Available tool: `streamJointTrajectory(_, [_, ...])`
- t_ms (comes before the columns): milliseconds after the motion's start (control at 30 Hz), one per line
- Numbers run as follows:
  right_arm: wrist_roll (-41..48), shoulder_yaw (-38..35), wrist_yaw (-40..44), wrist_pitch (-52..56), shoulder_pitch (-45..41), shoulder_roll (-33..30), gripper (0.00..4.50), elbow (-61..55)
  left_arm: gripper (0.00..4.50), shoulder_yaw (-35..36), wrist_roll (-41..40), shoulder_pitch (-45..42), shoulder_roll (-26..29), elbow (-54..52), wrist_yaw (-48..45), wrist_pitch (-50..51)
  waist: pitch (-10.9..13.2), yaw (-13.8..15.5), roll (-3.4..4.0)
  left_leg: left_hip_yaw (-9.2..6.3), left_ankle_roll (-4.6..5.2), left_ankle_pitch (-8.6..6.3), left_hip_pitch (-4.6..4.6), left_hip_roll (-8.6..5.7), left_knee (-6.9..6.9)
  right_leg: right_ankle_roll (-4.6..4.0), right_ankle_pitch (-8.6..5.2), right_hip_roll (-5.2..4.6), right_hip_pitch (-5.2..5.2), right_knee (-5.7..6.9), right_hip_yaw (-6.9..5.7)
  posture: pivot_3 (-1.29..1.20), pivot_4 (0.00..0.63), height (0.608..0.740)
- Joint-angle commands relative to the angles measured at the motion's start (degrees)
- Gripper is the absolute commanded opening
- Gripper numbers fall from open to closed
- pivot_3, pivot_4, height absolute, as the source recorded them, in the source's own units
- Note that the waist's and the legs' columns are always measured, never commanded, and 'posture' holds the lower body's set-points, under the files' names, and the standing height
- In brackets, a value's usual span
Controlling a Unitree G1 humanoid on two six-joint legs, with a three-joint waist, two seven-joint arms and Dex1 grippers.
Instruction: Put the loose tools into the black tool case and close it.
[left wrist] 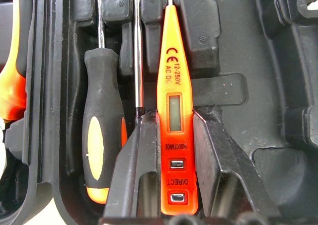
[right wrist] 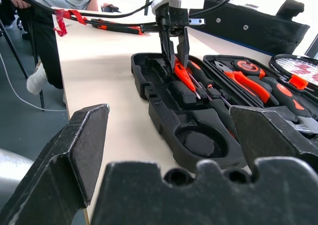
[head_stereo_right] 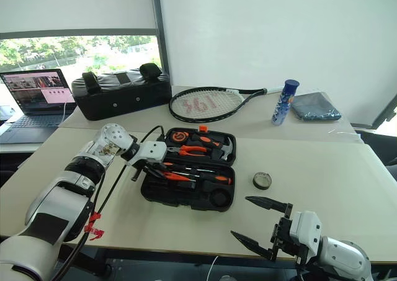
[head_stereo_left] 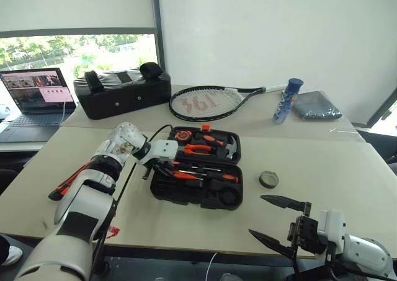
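Black plastic tool case [head_stereo_left: 197,177], hinged, lying open near the middle of the pale counter [head_stereo_left: 322,169]; lid half holds pliers, tape measure and hammer in moulded slots.
Thin orange screwdriver [left wrist: 172,111], tester type with small display: handle clenched between the fingers of the left pincer [left wrist: 171,160], shaft lying in a slot of the case's near half.
Black-and-orange-handled screwdriver [left wrist: 102,130]: seated in the slot just beside it.
Small round dark tape roll [head_stereo_left: 268,179]: on the counter, to the right of the case, apart from it.
Orange-and-black tool [head_stereo_left: 68,183]: on the counter, left of the left arm; type unclear.
Right pincer [head_stereo_left: 280,222]: released, fingers spread wide, grasping nothing, at the counter's near edge.
Racket [head_stereo_left: 208,102] and black padded bag [head_stereo_left: 122,92]: behind the case.
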Motion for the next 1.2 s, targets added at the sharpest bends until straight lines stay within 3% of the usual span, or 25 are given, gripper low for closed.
streamJointTrajectory(33, [0.4, -0.7, 0.0, -0.1, -0.2, -0.5, 4.50, -0.7, 0.98, -0.5, 0.5, 2.0, 0.9, -0.3, -1.9, 1.4, 0.0, 0.0, 0.00, 0.00, 0.00, 0.00, -0.01, 0.00, 0.00, 0.00, 0.00, 0.00, 0.00, 0.00, 0.00, 0.00, 0.150, 0.740])
streamJointTrajectory(67, [0.5, -0.7, 0.0, -0.2, -0.1, -0.6, 4.50, -0.6, 1.48, 0.0, -0.1, 2.0, 1.0, -0.7, -2.2, 1.3, 0.0, 0.0, 0.00, -0.01, 0.00, 0.00, -0.02, 0.00, 0.00, 0.00, 0.00, 0.00, -0.01, -0.01, -0.01, 0.00, 0.150, 0.740])
streamJointTrajectory(133, [0.5, -0.8, 0.1, -0.3, -0.1, -0.6, 4.50, -0.5, 2.01, 1.9, -2.5, 2.2, 0.8, -1.6, -3.1, -0.4, 0.0, 0.0, 0.00, -0.01, 0.00, 0.00, -0.03, 0.00, 0.00, 0.00, 0.00, 0.00, -0.02, -0.02, 0.00, 0.00, 0.150, 0.740])
streamJointTrajectory(500, [0.0, -0.6, 1.0, -1.4, -1.0, -0.4, 4.50, 2.1, 2.01, 2.4, -15.0, 1.9, 2.8, -6.7, -4.9, -0.5, 0.0, 0.9, 0.00, -0.03, 0.00, 0.00, -0.49, -0.01, 0.02, -0.05, 0.03, -0.02, -0.42, -0.04, -0.02, 0.00, 0.150, 0.740])
streamJointTrajectory(700, [-0.2, -0.4, 1.5, -1.7, -1.0, -0.3, 4.50, 2.7, 2.01, 5.4, -16.0, 0.9, 2.5, -5.0, -4.3, 1.0, 0.0, 0.9, 0.00, -0.03, 0.00, 0.00, -0.48, -0.02, 0.02, -0.06, 0.04, -0.02, -0.42, -0.03, -0.02, 0.00, 0.150, 0.740])
streamJointTrajectory(733, [-0.2, -0.4, 1.5, -1.7, -1.0, -0.3, 4.50, 2.7, 1.51, 5.8, -15.6, 0.7, 2.2, -4.2, -3.0, 1.5, 0.0, 0.9, 0.00, -0.03, 0.00, 0.00, -0.48, -0.02, 0.02, -0.05, 0.03, -0.02, -0.42, -0.03, -0.02, 0.00, 0.150, 0.740])
streamJointTrajectory(900, [-0.2, -0.4, 1.5, -1.7, -0.9, -0.2, 4.50, 2.5, 0.12, 6.2, -13.5, 0.9, 0.9, -1.7, 0.3, 1.7, 0.0, 0.9, 0.00, -0.04, 0.00, 0.00, -0.47, -0.03, 0.02, -0.02, 0.02, -0.02, -0.40, -0.04, -0.03, 0.00, 0.150, 0.740])
streamJointTrajectory(1200, [-0.3, -0.7, 1.0, -1.5, -0.5, -0.1, 4.50, 2.0, 0.12, 5.8, -11.1, 2.9, -1.0, -2.1, 2.1, 1.2, 0.0, 0.8, -0.01, -0.06, 0.00, 0.00, -0.47, -0.03, 0.02, -0.05, 0.03, -0.02, -0.41, -0.02, -0.03, 0.00, 0.150, 0.740])
